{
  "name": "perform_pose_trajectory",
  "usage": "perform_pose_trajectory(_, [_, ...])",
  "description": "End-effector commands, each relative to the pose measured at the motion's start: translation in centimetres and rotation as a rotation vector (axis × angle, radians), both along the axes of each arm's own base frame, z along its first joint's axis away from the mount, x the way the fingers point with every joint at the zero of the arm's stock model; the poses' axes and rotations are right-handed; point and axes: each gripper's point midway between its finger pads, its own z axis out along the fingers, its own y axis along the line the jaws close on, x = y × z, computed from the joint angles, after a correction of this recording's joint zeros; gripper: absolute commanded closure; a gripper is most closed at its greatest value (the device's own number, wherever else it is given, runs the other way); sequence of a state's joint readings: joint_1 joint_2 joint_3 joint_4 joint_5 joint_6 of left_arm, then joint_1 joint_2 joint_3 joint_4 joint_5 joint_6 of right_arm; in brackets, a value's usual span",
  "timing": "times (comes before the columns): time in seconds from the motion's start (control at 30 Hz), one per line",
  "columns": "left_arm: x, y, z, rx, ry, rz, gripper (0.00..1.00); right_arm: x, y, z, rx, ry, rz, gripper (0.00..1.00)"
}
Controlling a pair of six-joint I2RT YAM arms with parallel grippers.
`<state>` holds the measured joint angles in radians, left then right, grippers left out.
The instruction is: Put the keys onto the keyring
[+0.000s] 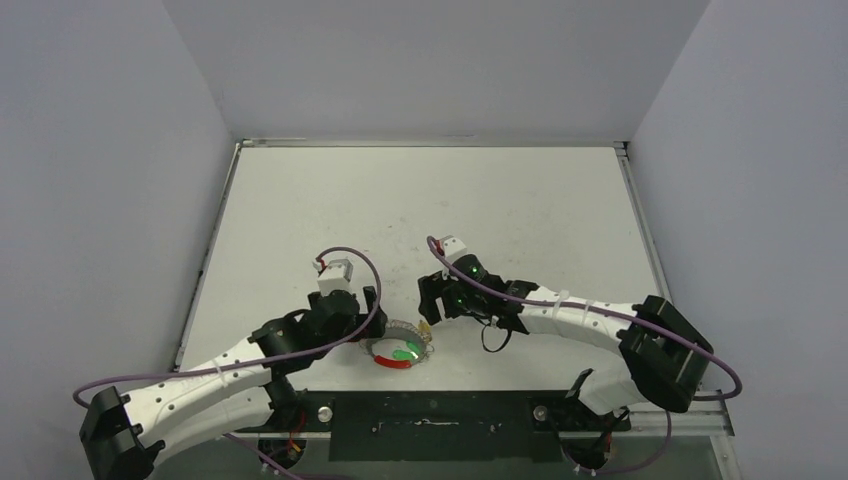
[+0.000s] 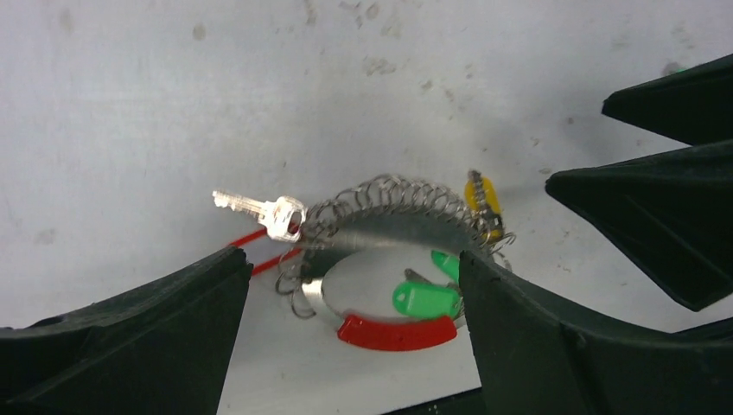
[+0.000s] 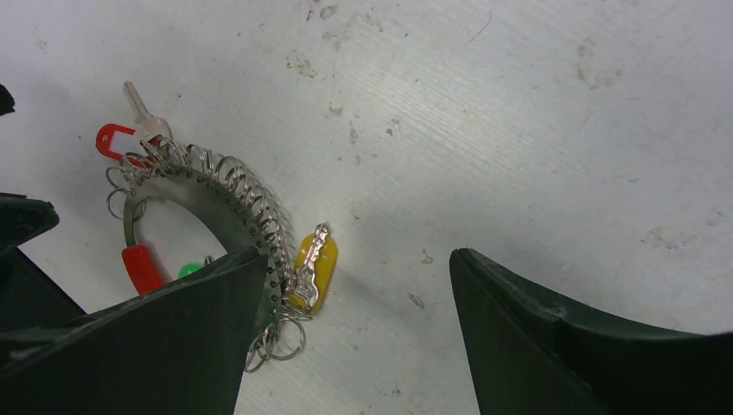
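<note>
Left fingers (image 2: 156,337) spread open and empty, framing the keyring (image 2: 389,226), which lies flat on the surface (image 2: 346,86) with keys (image 2: 259,210) at its coils. The wire looks light, springy and slippery, so pinch the stiff red segment (image 2: 393,333). Right fingers (image 3: 156,346) open and empty, just beside it.
</note>
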<state>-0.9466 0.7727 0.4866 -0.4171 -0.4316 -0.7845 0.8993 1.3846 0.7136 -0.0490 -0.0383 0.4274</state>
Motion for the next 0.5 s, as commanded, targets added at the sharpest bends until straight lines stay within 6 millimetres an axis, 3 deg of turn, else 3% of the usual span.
perform_pose_trajectory(0.0, [-3.1,1.3,-3.3,-0.061,0.301,0.196,0.12,-0.4,3.0,0.7,0.074,0.044,0.075,0.25])
perform_pose_trajectory(0.1, [-4.6,0.5,-6.0,-0.074,0.452,0.198,0.14,-1.1,3.2,-0.6,0.072,0.102,0.079,0.32])
perform_pose_trajectory(0.23, [-5.4,-1.1,-8.2,-0.106,0.551,0.158,0.25,-2.0,3.6,-1.7,0.091,0.158,0.086,0.46])
perform_pose_trajectory(0.37, [-4.5,-2.0,-8.5,-0.104,0.541,0.12,0.35,-3.3,3.2,-3.3,0.076,0.234,0.09,0.72])
perform_pose_trajectory(0.47, [-3.1,-2.1,-8.3,-0.076,0.494,0.091,0.41,-4.6,2.7,-3.9,0.081,0.283,0.094,0.84])
